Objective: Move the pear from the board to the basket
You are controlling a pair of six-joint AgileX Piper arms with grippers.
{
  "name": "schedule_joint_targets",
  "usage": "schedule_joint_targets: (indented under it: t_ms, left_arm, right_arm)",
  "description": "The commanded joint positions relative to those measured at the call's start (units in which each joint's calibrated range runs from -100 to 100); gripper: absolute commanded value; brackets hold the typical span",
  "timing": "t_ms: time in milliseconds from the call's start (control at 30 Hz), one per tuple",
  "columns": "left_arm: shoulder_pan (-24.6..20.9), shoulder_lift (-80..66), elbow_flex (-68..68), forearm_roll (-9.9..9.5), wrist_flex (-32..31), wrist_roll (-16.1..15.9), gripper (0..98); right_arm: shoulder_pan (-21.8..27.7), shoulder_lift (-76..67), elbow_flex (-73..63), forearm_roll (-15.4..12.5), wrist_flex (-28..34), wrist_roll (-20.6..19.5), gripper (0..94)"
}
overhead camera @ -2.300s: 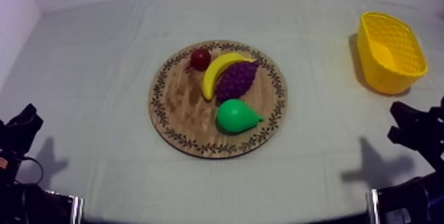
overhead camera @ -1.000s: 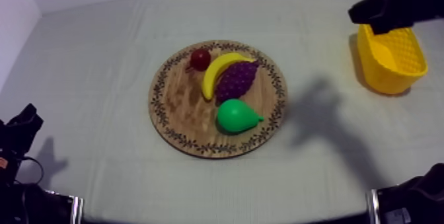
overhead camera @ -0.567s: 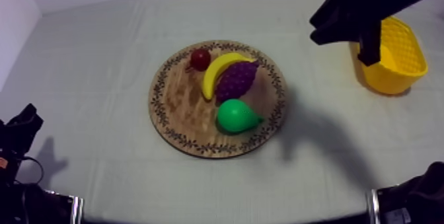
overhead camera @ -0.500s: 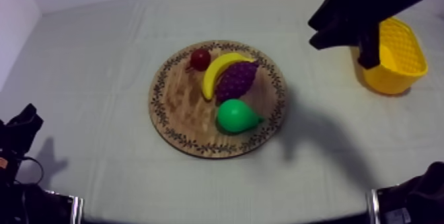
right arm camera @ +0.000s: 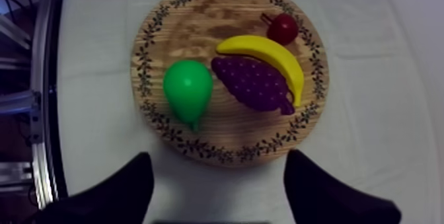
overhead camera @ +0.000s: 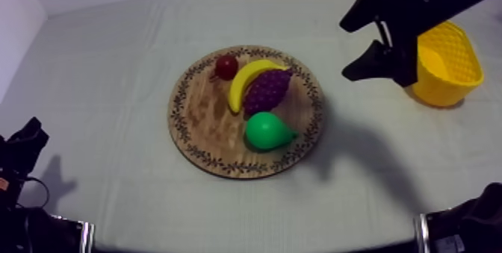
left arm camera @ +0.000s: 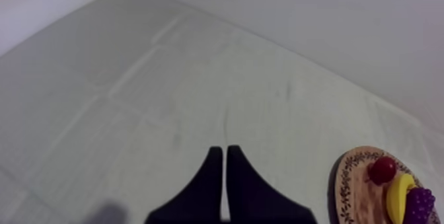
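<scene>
While our left gripper sits low at the near left, its black fingers pressed together into a narrow wedge on nothing over the bare grey-white cloth, we judge it has no part in this step. Next out lies the round wooden board with its patterned rim. The green pear rests untouched on its side at the board's near edge, narrow end toward the basket side. Just beyond the pear lies the bunch of grapes, with the banana curved along its far side and the small red fruit beside the banana's outer curve by the rim. Farther off, our right gripper hangs above the cloth between the board and the yellow basket, fingers spread wide with nothing between them; its wrist view looks down on the board, the pear lying ahead of the fingers. The basket stands at the far right, well apart from the board, and we see nothing in the part of its inside that shows. By our judgement the task is barely begun: the descent over the pear, the grasp, the lift, the carry and the release into the basket are all left.
</scene>
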State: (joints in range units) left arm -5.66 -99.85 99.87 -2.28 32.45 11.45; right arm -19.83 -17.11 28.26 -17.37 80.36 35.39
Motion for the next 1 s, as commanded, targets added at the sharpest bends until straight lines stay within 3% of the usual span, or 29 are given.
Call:
schedule_joint_targets:
  t_ms: [0,600,967]
  left_arm:
    - [0.0,0.0,0.0,0.00,0.0,0.0,0.1]
    - [0.0,0.0,0.0,0.00,0.0,0.0,0.1]
    - [0.0,0.0,0.0,0.00,0.0,0.0,0.1]
  right_arm:
    - [-0.4,0.7,1.0,0.4,-2.8,-1.1,59.7]
    - [-8.4,18.1,5.7,5.8,-21.8,-6.2,59.7]
    - [-10.2,29.1,4.7,7.8,-28.3,-8.0,60.8]
